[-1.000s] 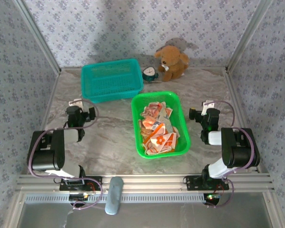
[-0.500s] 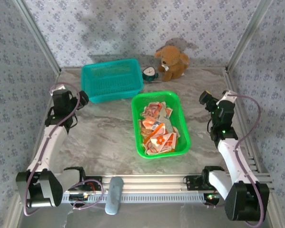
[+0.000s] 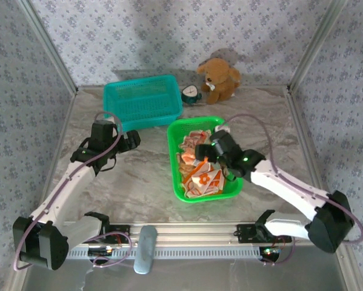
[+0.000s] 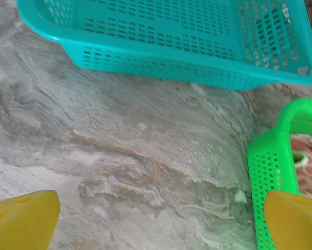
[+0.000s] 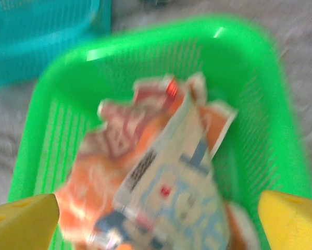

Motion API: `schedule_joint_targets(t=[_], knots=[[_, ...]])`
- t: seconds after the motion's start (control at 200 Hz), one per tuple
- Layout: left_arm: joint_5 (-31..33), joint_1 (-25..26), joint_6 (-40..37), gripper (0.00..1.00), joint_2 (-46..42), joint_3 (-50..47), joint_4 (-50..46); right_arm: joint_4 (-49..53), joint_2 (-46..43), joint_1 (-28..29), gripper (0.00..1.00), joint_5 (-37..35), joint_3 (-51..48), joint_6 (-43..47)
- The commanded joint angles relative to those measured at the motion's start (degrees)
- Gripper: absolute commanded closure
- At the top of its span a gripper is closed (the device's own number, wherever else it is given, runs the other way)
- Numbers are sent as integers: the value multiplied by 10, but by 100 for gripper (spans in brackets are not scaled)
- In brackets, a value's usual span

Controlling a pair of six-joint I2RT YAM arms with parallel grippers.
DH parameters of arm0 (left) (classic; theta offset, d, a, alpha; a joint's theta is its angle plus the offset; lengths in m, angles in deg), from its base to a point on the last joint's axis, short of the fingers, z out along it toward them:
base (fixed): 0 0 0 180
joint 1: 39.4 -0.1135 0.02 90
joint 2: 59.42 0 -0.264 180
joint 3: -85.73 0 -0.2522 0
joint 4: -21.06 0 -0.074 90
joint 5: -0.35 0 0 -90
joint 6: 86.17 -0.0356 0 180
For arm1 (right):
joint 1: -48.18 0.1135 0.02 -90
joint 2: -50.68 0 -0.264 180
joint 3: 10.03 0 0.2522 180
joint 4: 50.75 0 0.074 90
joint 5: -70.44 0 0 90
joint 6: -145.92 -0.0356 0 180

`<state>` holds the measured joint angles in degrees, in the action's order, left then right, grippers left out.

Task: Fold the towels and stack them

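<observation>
The towels (image 3: 199, 167) lie crumpled in a heap inside the green basket (image 3: 196, 121) at mid-table: orange, cream and blue-grey printed cloths. My right gripper (image 3: 206, 151) hovers open over that heap; in the right wrist view its yellow fingertips (image 5: 20, 221) stand wide apart above the towels (image 5: 166, 177), holding nothing, and the picture is blurred. My left gripper (image 3: 131, 138) is open over bare table between the two baskets. In the left wrist view its fingertips (image 4: 20, 219) are spread, with the green basket (image 4: 270, 172) at the right.
An empty teal basket (image 3: 143, 102) stands at the back left, just beyond my left gripper (image 4: 158, 224). A brown plush toy (image 3: 219, 79) and a small round object (image 3: 191, 93) sit at the back. A grey object (image 3: 146, 250) lies on the front rail.
Both arms unfolded from their rest poses. The right arm swung left over the green basket. The left arm reached forward and right toward the gap between the baskets. Both grippers stayed open.
</observation>
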<state>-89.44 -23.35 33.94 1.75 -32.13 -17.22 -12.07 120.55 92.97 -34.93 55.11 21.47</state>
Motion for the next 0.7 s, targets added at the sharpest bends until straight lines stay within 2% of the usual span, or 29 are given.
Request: schedule_joint_targets(t=[0.0,0.15,0.24,0.37,0.5,0.65,0.695], knots=[[-8,4,2,0,-5,4,-12,72,49,44,0,-41,29,-65],[-8,5,9,0,2,6,-15,60,141,50,0,-18,38,-106],[-7,6,13,0,7,7,-21,54,198,46,0,-4,67,-99],[2,7,12,0,9,19,-44,58,253,-11,3,25,78,-104],[17,8,13,0,0,21,-55,54,226,-73,26,38,38,-72],[28,8,20,0,-1,15,-51,54,155,-173,30,54,-21,-21],[29,8,23,0,1,16,-48,50,139,-211,33,68,-32,18]])
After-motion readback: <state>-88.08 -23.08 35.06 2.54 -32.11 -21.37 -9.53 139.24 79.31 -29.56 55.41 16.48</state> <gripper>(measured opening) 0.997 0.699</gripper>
